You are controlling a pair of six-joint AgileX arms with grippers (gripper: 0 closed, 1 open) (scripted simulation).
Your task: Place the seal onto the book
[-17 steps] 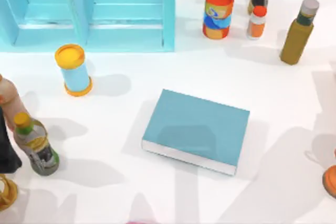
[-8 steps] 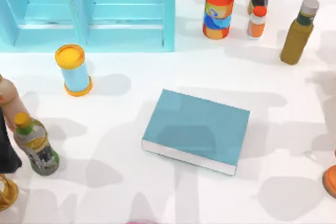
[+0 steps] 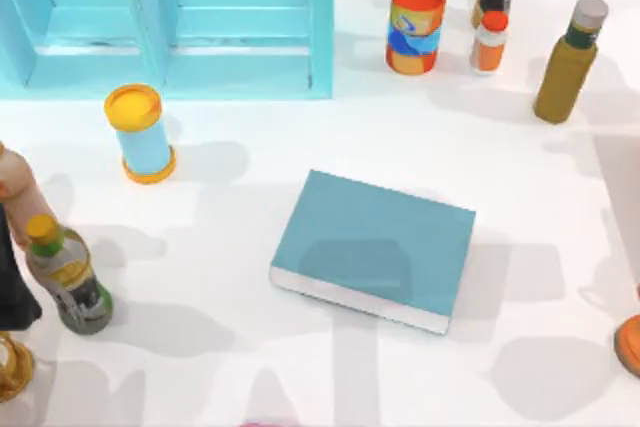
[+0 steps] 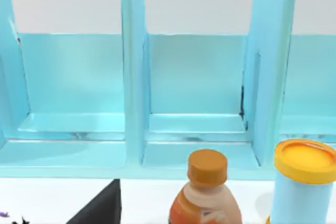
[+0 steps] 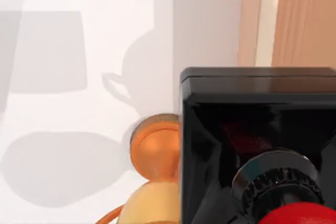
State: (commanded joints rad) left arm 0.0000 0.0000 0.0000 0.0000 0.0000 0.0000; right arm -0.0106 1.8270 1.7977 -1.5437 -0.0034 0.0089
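A light-blue open cabinet (image 3: pixel 180 27) stands at the back of a white table (image 3: pixel 300 137), behind and to the left of the book. The book (image 3: pixel 375 247) is a thick, closed, teal-blue volume with white page edges. It lies flat near the middle of the table, turned slightly askew, and its cover is bare.

Loose containers ring the book, all well apart from it. An olive-green bottle with a grey cap (image 3: pixel 568 62) stands behind it to the right. An orange and blue can (image 3: pixel 415 27) stands straight behind it, with a small orange-capped bottle (image 3: pixel 488 42) just beside the can. A pale-blue cylinder with a yellow lid (image 3: pixel 140 132) stands to the book's left, and a yellow-capped bottle with a green label (image 3: pixel 68 277) stands further left and nearer the front. An orange round object (image 3: pixel 630 342) sits at the table's right edge, well to the right of the book.

The seal (image 5: pixel 257 145) is a black square block with a glossy red ball knob. It looms close in the right wrist view, just to the right of that same orange round object (image 5: pixel 155 153), so it is probably well to the right of the book. Whether the right arm's pincer is clenched on it cannot be told. The left arm's camera faces the cabinet, and its pincer's state cannot be told either.

The task looks early: the seal is not yet on the book. It has yet to be carried across and set down on the cover.
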